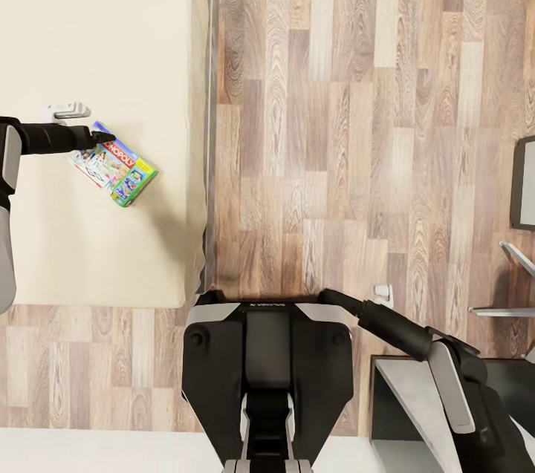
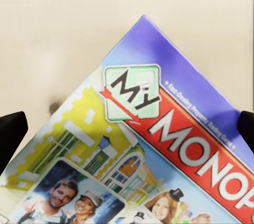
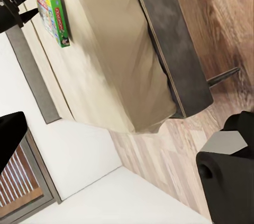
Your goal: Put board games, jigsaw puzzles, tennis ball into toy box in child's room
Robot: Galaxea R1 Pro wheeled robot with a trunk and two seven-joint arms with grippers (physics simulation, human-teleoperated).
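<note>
One board game [image 1: 113, 165], a flat box with a colourful printed cover, lies on the beige mattress of the bed [image 1: 96, 27] near its right side. My left gripper [image 1: 100, 138] reaches in from the left and is at the box's upper corner. In the left wrist view the board game [image 2: 159, 145] lies close up, with one black fingertip [image 2: 11, 134] at each side, wide apart, so the left gripper is open. The right wrist view shows the same board game [image 3: 53, 15] from afar. My right gripper [image 3: 127, 129] is open and holds nothing, with its arm [image 1: 416, 336] folded low beside my trunk.
The bed's dark side rail [image 1: 209, 161] borders the wood-plank floor [image 1: 357, 124]. A small grey-white part of my left arm shows against the mattress. Dark-framed and grey furniture parts [image 1: 524, 183] stand at the right edge. My own base [image 1: 267, 361] is at the bed's foot.
</note>
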